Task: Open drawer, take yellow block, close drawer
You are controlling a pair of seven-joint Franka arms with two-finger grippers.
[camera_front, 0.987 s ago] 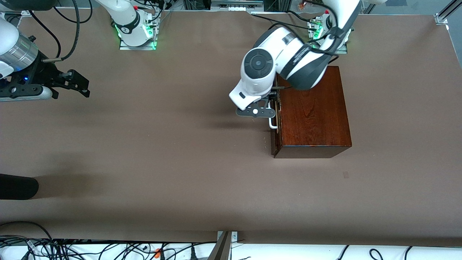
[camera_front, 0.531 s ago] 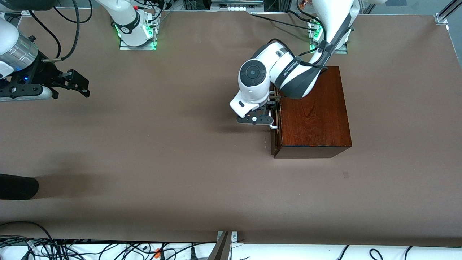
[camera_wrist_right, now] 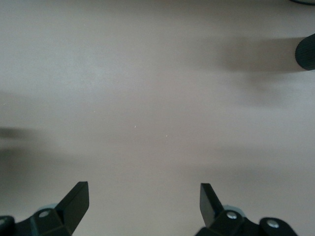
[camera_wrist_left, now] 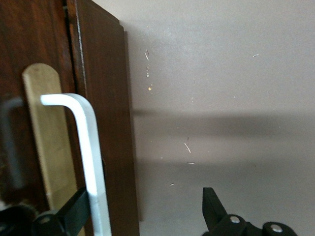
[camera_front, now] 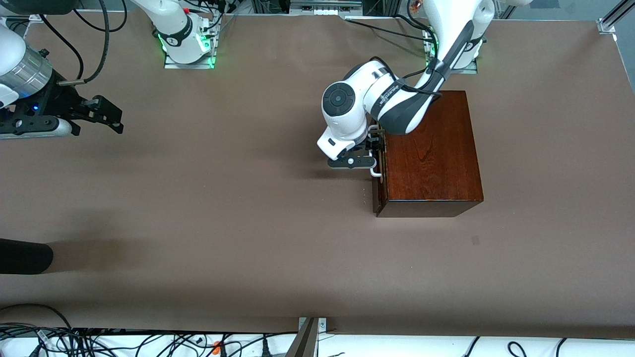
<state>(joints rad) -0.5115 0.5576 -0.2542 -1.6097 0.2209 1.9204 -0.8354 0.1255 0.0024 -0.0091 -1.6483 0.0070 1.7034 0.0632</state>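
Observation:
The dark reddish-brown wooden box (camera_front: 431,153) stands near the left arm's base. Its drawer (camera_front: 376,196) is pushed in and faces the right arm's end of the table. My left gripper (camera_front: 373,154) is down at the drawer's white bar handle (camera_front: 376,172). In the left wrist view the handle (camera_wrist_left: 91,157) sits between the open fingers of the left gripper (camera_wrist_left: 145,209), close to the finger (camera_wrist_left: 74,211) on the drawer side, and nothing is clamped. My right gripper (camera_front: 106,116) waits open over bare table at the right arm's end, also seen as the right gripper (camera_wrist_right: 142,201). The yellow block is hidden.
A black rounded object (camera_front: 25,255) pokes in at the right arm's end of the table, nearer the front camera. Cables (camera_front: 149,342) lie along the table's front edge. Bare brown table (camera_front: 248,198) stretches in front of the drawer.
The left arm has sunk lower and drawn its gripper in at the drawer handle. The box, the drawer and the right arm have not moved.

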